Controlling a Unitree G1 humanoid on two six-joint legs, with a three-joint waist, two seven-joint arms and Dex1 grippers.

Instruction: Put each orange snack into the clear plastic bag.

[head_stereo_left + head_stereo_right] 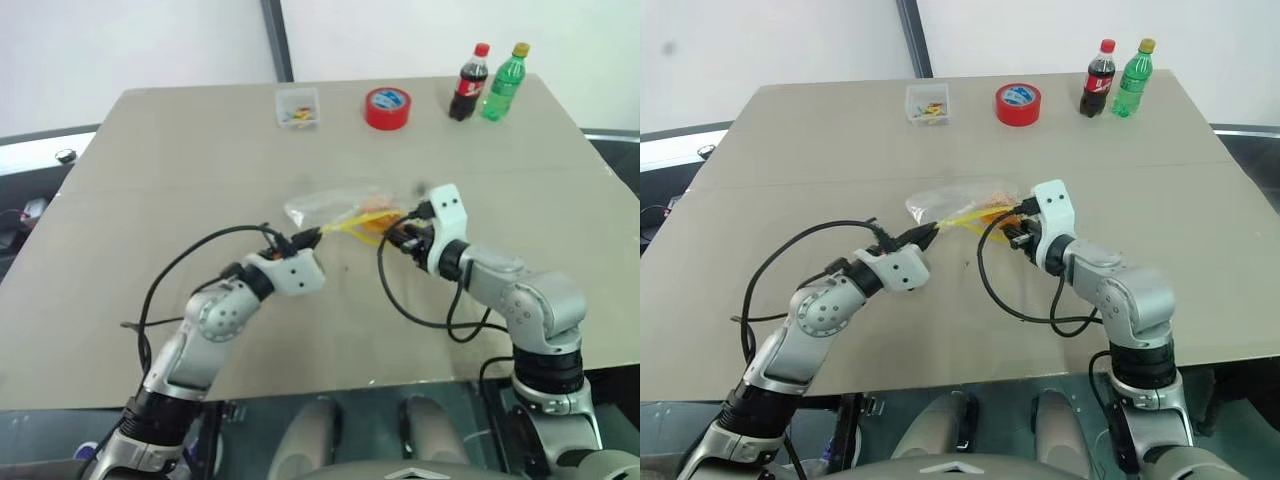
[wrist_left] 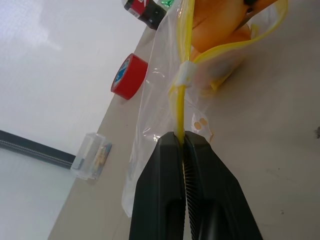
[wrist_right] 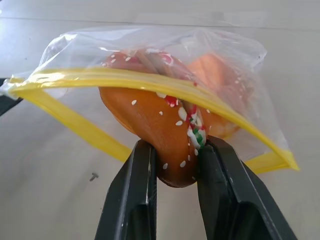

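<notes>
The left claw (image 1: pixel 312 236) sits low over the tan counter (image 1: pixel 150 150), pointing toward the middle, its two black fingers (image 2: pixel 165 200) pressed together on the yellow seal strip (image 2: pixel 179 107) of the clear plastic bag (image 1: pixel 325 207). From that pinch the bag stretches across to the right, its mouth pulled open into a loop of yellow strip; its crinkly body lies over the counter behind the mouth.

At the mouth — halfway in — is an orange snack (image 3: pixel 165 135), a glossy brown-orange piece dotted with white specks and a red, white and green stripe. The right claw (image 3: pixel 175 170) is clamped on its near end, one finger on each side, while the far end sits past the yellow strip inside the bag. A second orange snack (image 3: pixel 212 75) lies deeper in the bag, behind the first and touching it.

Along the far edge of the counter, well apart from the claws, stand a small clear box (image 1: pixel 298 107) with yellow-orange bits, then a red tape roll (image 1: pixel 387 107) lying flat, then a dark cola bottle (image 1: pixel 468 83) with a red cap and, just beside it, a green bottle (image 1: pixel 504 84) with a yellow cap — both upright.
</notes>
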